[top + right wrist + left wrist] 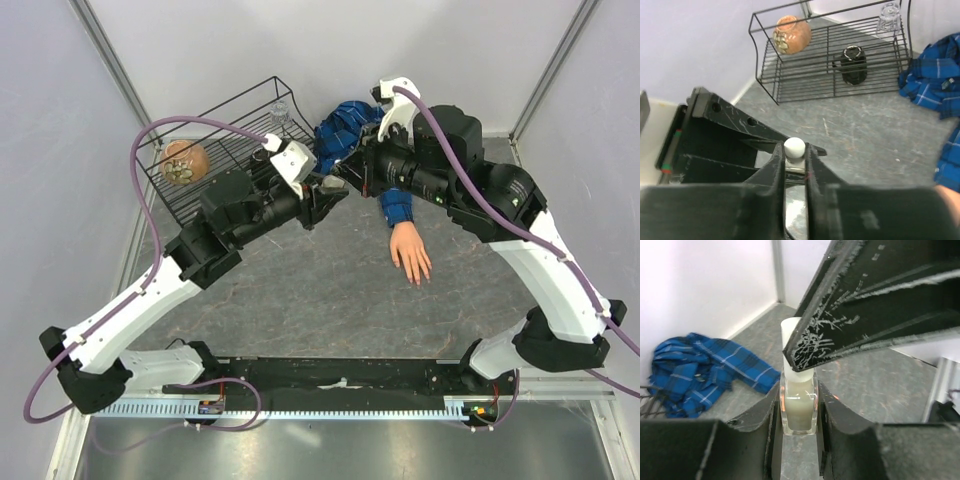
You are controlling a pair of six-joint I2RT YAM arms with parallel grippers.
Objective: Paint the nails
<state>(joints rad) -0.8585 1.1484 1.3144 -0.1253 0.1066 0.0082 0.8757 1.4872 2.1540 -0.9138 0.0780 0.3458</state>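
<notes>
The mannequin hand (410, 250) lies palm down on the table, its blue plaid sleeve (397, 205) behind it. The nails (419, 279) are tiny pinkish tips pointing toward the arms, with no gripper near them. Left of the hand, my left gripper (799, 407) is shut on a small clear bottle (799, 415) of pale liquid, held on its side. My right gripper (795, 152) comes from the opposite side and is shut on the bottle's white cap (794, 146). The two grippers meet (335, 192) above the table.
A black wire rack (222, 135) stands at the back left with a brown vase (185, 162), a black jar (853, 64) and a clear glass (888, 17). Bunched blue plaid cloth (345, 130) lies behind the grippers. White walls close in left, back and right.
</notes>
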